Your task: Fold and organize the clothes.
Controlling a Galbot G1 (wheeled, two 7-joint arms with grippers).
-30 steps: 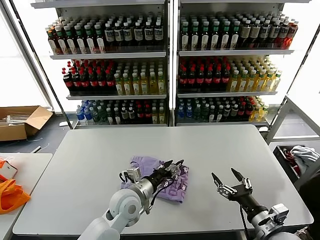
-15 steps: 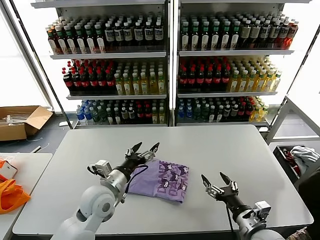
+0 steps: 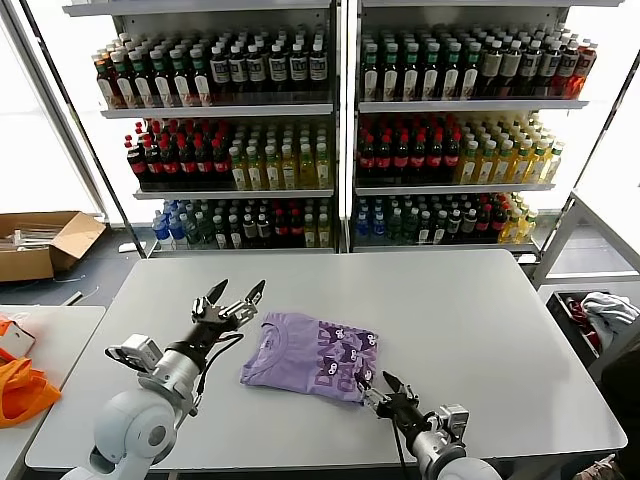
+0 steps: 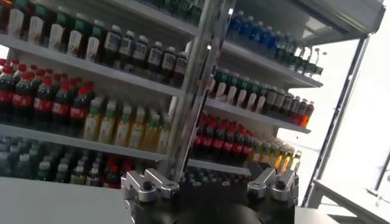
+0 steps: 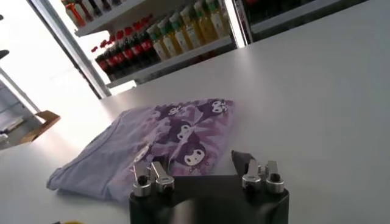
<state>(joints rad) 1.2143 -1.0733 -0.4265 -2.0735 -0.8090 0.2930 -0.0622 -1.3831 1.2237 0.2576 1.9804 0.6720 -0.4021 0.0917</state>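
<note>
My left gripper (image 3: 232, 293) is pulling back off the shirt (image 3: 310, 357) toward my left, fingers spread wide and empty above the table (image 3: 460, 300), while my right gripper (image 3: 378, 384) is sliding in low to the shirt's near right corner, fingers parted and holding nothing. The shirt is lying folded near the table's middle, a soft lavender rectangle with a dark purple cartoon print facing up, its edges slightly rumpled. The table is smooth and pale grey. Shelves (image 3: 340, 108) of bottles are standing behind it, a cardboard box (image 3: 40, 243) and orange fabric (image 3: 20, 390) are sitting off to my left.
</note>
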